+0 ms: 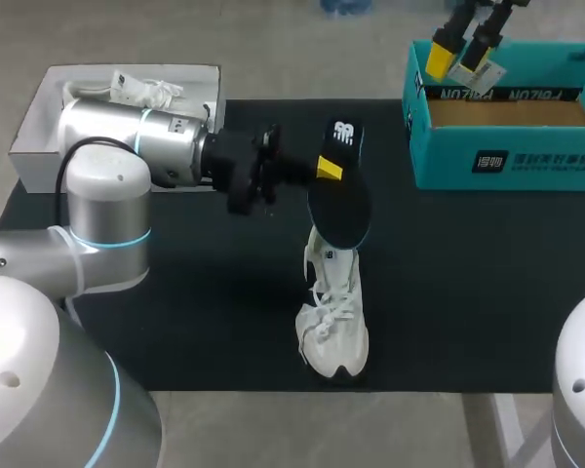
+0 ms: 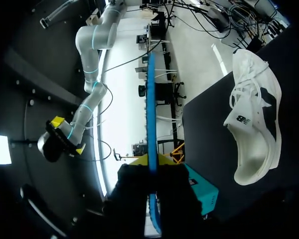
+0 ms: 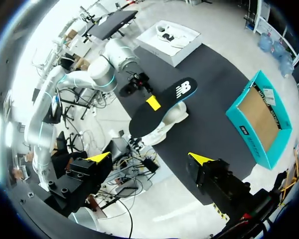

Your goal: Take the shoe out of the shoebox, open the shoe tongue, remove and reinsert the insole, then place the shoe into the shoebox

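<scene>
Clamping the insole (image 1: 339,203) in the left pincer (image 1: 329,168) above the white shoe (image 1: 333,314), with the right pincer (image 1: 460,54) spread apart by the shoebox (image 1: 507,162).

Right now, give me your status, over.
Left jaws shut on insole, held over shoe. Right jaws open, up by shoebox. Nothing between insole and shoe.

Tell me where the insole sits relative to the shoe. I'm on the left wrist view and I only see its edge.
Observer: The insole, clamped in the left gripper, hangs broad face up over the far end of the white shoe.
Operator: Is anything in the way at the shoebox?
Observer: The right gripper is open and hovers above the far side of the teal shoebox.
</scene>
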Controlling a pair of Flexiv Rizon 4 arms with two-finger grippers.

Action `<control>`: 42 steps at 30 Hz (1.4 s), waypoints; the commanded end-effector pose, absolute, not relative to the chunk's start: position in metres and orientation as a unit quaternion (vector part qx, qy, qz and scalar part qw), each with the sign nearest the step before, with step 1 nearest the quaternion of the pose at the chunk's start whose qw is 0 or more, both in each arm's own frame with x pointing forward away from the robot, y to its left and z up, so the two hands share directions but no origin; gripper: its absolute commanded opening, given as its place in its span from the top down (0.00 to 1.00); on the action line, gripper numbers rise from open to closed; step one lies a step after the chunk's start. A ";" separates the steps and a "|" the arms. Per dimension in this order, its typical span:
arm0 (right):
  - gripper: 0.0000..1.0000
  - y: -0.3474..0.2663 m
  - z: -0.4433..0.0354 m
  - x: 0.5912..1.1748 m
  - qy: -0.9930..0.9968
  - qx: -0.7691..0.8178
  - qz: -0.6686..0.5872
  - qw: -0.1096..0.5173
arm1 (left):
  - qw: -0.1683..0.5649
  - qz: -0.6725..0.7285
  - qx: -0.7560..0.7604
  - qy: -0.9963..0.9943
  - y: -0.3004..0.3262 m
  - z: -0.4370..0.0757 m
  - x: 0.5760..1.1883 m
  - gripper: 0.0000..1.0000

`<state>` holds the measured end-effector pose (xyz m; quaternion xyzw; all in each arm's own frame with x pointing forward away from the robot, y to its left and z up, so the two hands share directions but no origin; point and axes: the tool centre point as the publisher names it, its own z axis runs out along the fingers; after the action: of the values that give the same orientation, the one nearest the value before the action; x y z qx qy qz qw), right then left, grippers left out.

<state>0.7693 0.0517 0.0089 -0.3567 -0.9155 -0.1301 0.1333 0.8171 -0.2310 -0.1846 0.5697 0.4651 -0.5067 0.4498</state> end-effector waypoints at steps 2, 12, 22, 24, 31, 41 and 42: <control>0.00 0.063 0.022 0.779 -0.929 -0.355 -0.091 0.052 | 0.451 -0.512 0.566 0.462 -0.237 -0.182 0.818 1.00; 0.00 0.067 0.027 0.788 -0.931 -0.347 -0.103 0.032 | 0.452 -0.513 0.564 0.463 -0.237 -0.180 0.818 1.00; 0.00 0.074 0.031 0.790 -0.935 -0.341 -0.096 0.014 | 0.453 -0.493 0.580 0.464 -0.240 -0.184 0.815 1.00; 0.00 0.074 0.031 0.790 -0.935 -0.341 -0.096 0.014 | 0.453 -0.493 0.580 0.464 -0.240 -0.184 0.815 1.00; 0.00 0.074 0.031 0.790 -0.935 -0.341 -0.096 0.014 | 0.453 -0.493 0.580 0.464 -0.240 -0.184 0.815 1.00; 0.00 0.074 0.031 0.790 -0.935 -0.341 -0.096 0.014 | 0.286 -0.577 0.534 0.548 -0.243 -0.171 0.830 1.00; 0.00 0.074 0.031 0.790 -0.935 -0.341 -0.096 0.014 | 0.251 -0.596 0.514 0.563 -0.244 -0.168 0.831 1.00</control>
<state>0.7887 0.0736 0.0308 -0.3403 -0.9352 -0.0967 0.0139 0.8181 -0.2413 -0.1788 0.5539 0.4926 -0.5229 0.4208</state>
